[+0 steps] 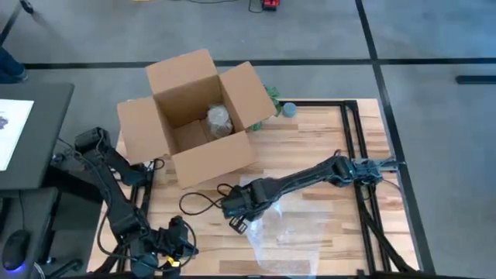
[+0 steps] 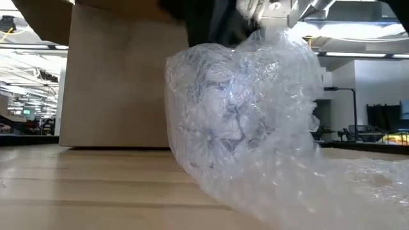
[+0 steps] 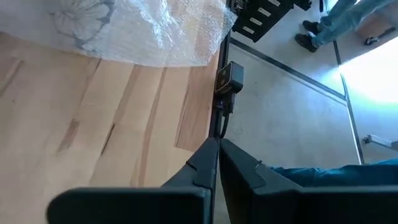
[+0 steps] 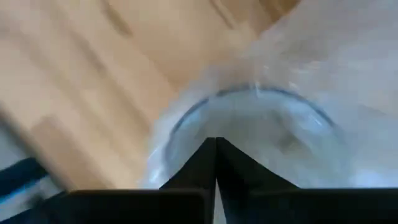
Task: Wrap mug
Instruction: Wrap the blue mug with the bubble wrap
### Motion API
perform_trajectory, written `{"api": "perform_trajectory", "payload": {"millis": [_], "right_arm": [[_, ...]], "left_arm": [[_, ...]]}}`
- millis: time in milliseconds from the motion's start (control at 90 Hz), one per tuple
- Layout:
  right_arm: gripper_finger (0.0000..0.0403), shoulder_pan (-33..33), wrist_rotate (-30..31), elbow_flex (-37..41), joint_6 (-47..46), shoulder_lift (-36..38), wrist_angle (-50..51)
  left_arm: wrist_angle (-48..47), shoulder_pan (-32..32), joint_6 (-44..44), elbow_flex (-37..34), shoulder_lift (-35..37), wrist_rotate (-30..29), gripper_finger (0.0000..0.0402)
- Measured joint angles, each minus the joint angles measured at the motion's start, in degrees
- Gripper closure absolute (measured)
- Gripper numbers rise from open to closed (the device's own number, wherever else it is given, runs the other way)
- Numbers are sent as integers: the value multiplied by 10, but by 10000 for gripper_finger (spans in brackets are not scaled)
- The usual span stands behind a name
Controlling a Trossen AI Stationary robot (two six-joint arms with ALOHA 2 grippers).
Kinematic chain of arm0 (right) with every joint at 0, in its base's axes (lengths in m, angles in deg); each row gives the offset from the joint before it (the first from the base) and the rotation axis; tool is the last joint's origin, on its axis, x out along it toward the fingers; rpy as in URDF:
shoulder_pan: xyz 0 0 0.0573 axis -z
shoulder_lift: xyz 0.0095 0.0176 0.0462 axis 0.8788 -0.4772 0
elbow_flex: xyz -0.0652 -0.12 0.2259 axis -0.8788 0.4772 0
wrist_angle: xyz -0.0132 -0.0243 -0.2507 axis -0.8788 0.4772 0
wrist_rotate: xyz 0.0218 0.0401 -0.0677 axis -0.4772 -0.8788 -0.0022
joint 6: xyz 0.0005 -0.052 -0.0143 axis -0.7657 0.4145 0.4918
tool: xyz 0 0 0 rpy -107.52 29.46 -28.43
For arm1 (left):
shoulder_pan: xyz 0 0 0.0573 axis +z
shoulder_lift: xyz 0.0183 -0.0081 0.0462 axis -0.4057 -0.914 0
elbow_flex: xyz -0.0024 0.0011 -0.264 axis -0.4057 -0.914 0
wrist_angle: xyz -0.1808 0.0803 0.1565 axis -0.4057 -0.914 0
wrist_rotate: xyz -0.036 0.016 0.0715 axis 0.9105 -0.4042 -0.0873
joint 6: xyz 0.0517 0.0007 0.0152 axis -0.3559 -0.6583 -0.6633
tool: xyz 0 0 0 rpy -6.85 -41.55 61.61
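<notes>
Bubble wrap (image 2: 255, 134), bunched and glinting, fills the low view, draped over a mug (image 2: 220, 128) whose printed pattern shows faintly through the plastic. Both sit on the wooden surface (image 1: 310, 147) just in front of an open cardboard box (image 1: 194, 116), the landmark of the scene. From above, the right pincer (image 1: 236, 213) is down at the near edge of the sheet, a short way in front of the box's front wall. Its wrist camera shows the two dark fingers (image 4: 214, 165) pressed together over the mug's round rim, apparently pinching the film there, though the grip itself cannot be made out for certain. A loose tail of wrap trails across the surface away from the box.

The left pincer (image 1: 174, 248) waits at the surface's near edge, well apart from the box, its fingers (image 3: 217, 168) closed on nothing, looking across bare planks toward the wrap.

Inside the box lies an already wrapped bundle (image 1: 219, 120). To the right of the box, a green item (image 1: 273, 97) and a small blue cup-like item rest at the far edge of the surface.

By this evidence the job looks roughly half done: the mug is covered on top and on the side facing the low view, but the sheet appears loosely gathered rather than tucked closed, and the trailing end is not yet folded round.
</notes>
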Motion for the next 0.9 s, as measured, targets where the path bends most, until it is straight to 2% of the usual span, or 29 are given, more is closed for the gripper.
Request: {"api": "perform_trajectory", "payload": {"millis": [111, 200, 300, 378, 556, 733, 900], "right_arm": [[403, -4, 6, -21, -1, 16, 15], [403, -9, 44, -25, -27, 31, 31], [403, -13, 90, -26, -78, 40, 91], [403, -15, 102, -12, -107, 32, 117], [403, -15, 80, 28, -106, 4, 49], [403, -15, 80, 30, -108, -39, 58], [403, -14, 62, 28, -84, -62, 25]], "left_arm": [[-1, 0, 0, 0, 0, 0, 402], [-1, 0, 0, 0, 0, 0, 402], [-2, 0, -1, 0, 0, 0, 402], [-2, 0, -1, 0, 0, 0, 402], [-2, 1, -1, 0, 0, -1, 402], [-2, 1, -1, 0, 0, 0, 402], [-2, 1, -1, 0, 0, 0, 402]]}}
